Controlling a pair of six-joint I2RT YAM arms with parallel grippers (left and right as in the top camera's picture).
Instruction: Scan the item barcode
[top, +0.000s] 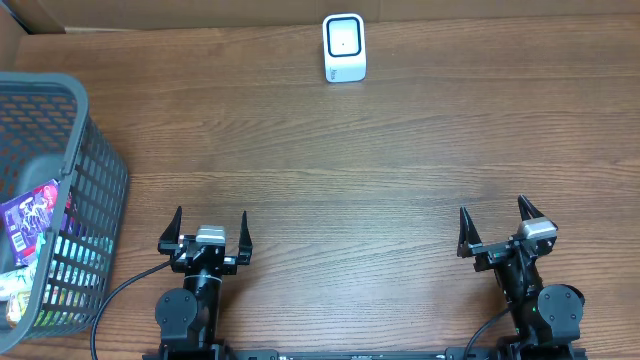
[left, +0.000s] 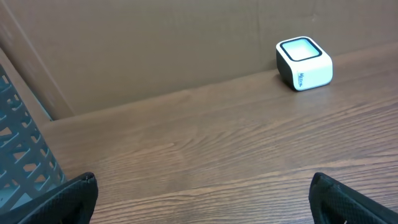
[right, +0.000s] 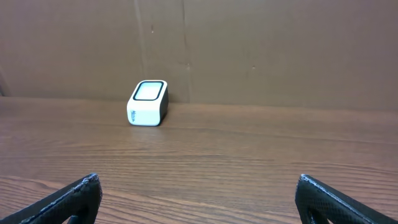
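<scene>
A white barcode scanner (top: 344, 47) with a dark-rimmed window stands at the far middle of the wooden table; it also shows as the scanner (left: 304, 63) and the scanner (right: 148, 102) in the wrist views. Packaged items, one a purple packet (top: 30, 218), lie inside a grey mesh basket (top: 100, 190) at the left edge. My left gripper (top: 210, 229) is open at the near left, with nothing between its fingertips (left: 74, 193). My right gripper (top: 496, 225) is open at the near right, equally bare between its fingertips (right: 81, 193). Both are far from the scanner, but the left one is close to the basket.
A brown cardboard wall (right: 249, 50) runs along the table's far edge behind the scanner. Bare wood (top: 340, 180) lies between the grippers and the scanner. The basket's wall (left: 22, 149) shows at the left of the left wrist view.
</scene>
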